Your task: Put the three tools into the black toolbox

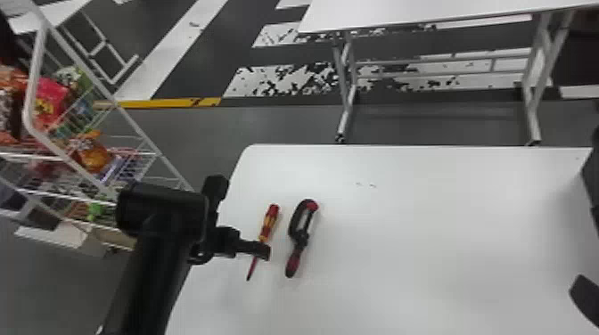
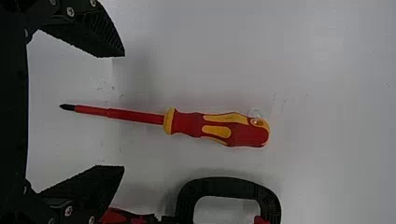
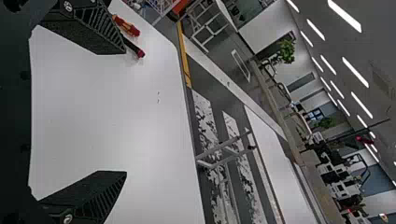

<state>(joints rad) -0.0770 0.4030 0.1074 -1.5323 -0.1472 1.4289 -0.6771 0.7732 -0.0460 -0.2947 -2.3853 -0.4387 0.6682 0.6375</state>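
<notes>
In the head view my left gripper (image 1: 240, 218) is over the table's left part, one finger above the shaft of the red-and-yellow screwdriver (image 1: 268, 222). To the right of the screwdriver lies a black-and-red clamp (image 1: 295, 231), not touching it. From the left wrist, the gripper (image 2: 123, 111) is open, with the screwdriver's (image 2: 217, 129) red shaft between its fingers and not gripped; the clamp (image 2: 229, 183) is partly behind one finger. My right gripper (image 1: 584, 296) is at the head view's right edge; in its wrist view the gripper (image 3: 125, 113) stands open and holds nothing.
The white table (image 1: 401, 214) carries both tools near its left side. Beyond its left edge stands a white wire rack (image 1: 129, 120) with snack packets. Another white table (image 1: 423, 13) is farther off, across the floor.
</notes>
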